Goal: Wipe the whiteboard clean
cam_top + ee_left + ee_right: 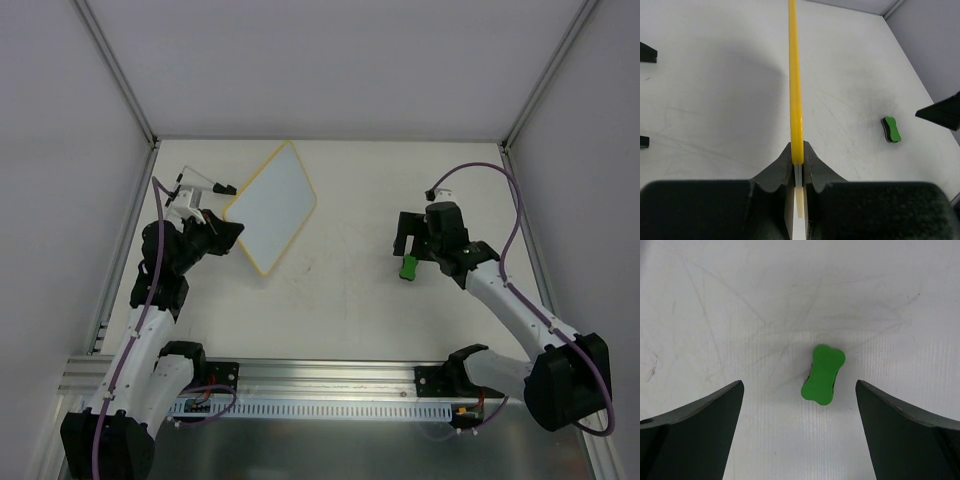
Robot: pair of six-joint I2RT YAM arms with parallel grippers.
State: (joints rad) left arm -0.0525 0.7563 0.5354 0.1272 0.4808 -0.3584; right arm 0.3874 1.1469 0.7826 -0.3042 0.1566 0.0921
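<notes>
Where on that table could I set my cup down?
Widest bare patch: the table between the whiteboard and the eraser, down to the rail. The far strip right of the whiteboard is free. Crowded: the left, where the left hand grips the whiteboard, and around the eraser under the open right hand.

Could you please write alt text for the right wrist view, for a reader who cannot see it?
A green, bone-shaped eraser lies on a scuffed white table, seen from above in the gap between the right gripper's two dark fingers. The fingers stand wide apart and touch nothing.
</notes>
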